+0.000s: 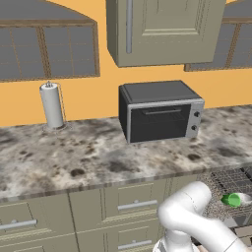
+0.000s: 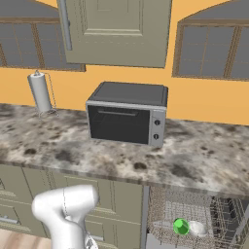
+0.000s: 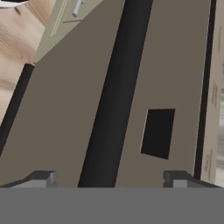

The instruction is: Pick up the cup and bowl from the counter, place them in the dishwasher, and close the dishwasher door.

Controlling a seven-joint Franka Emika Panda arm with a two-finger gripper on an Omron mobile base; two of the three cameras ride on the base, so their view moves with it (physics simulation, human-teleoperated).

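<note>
Flat taupe-brown dishwasher door [image 3: 65, 131] lies open, close under the hand | green cup [image 2: 181, 226], white bowl [image 2: 197, 227] in grey wire rack [image 2: 194, 209] | fingers [image 3: 41, 178] apart, empty | risk: a glancing push slips off the smooth panel

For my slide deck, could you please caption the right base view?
Dishwasher open under the counter, a green cup and bowl on its rack.

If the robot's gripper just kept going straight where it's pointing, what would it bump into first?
Most likely the dishwasher door. The open gripper faces that flat taupe panel, with its dark strip straight ahead. How near it is can't be judged from the hand view.
</note>
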